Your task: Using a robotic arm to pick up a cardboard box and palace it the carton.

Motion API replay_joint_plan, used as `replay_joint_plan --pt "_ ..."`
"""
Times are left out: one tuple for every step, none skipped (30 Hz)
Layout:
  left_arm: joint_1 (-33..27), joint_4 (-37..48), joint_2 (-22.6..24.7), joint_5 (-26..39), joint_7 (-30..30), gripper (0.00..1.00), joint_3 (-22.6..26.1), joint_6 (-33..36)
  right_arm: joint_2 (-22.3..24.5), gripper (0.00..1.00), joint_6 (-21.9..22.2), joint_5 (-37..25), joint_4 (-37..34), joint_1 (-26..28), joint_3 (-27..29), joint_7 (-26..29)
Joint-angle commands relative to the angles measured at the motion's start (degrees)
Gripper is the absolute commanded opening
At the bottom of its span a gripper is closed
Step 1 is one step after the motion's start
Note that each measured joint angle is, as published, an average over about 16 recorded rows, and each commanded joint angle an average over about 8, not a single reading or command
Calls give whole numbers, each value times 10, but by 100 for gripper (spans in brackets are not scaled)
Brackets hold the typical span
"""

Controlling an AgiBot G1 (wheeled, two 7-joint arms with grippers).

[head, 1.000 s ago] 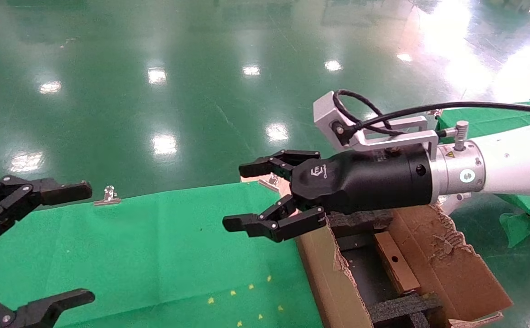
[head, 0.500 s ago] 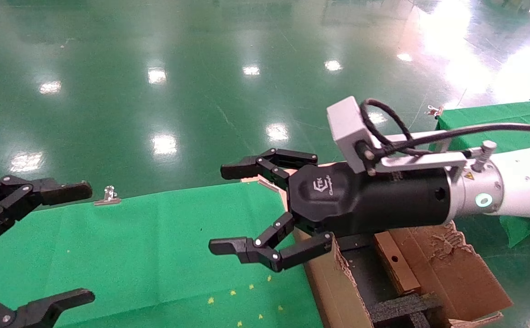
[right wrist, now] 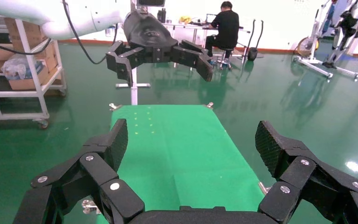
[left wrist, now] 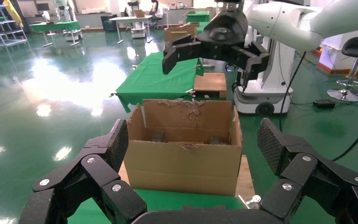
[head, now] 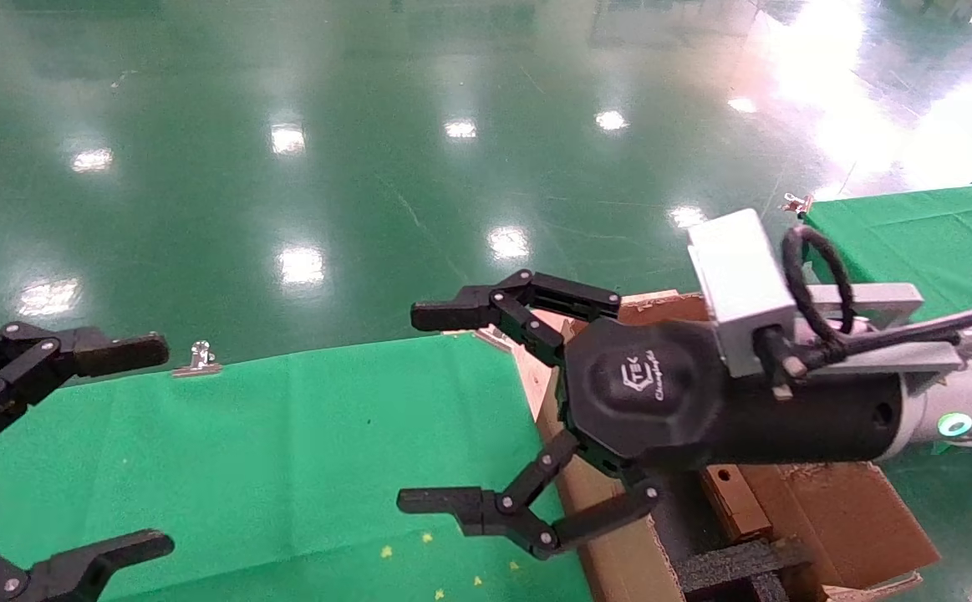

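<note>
Overhead, the right pincer (head: 427,410), black and multi-linked, gapes wide and empty above the ragged corrugated carton (head: 611,552).

two grippers (head: 427,410) (head: 147,443), one carton (head: 619,560), one cardboard box (head: 732,502).

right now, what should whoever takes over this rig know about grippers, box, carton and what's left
Right gripper: open, holding nothing, raised over the carton's near-left edge and the green table.
Left gripper: open, holding nothing, parked at the table's left edge.
Cardboard box: lies inside the carton, between black foam blocks.
Done: box is placed and released.
Left: nothing visible but clearing the right arm; no other small box in view.
</note>
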Motion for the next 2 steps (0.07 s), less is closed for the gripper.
replay_joint_plan --pt "0 0 0 0 0 100 0 0 -2 100 -6 -1 9 -20 31 -7" --pt "0 0 0 0 0 100 0 0 -2 100 -8 -2 11 -24 36 -8"
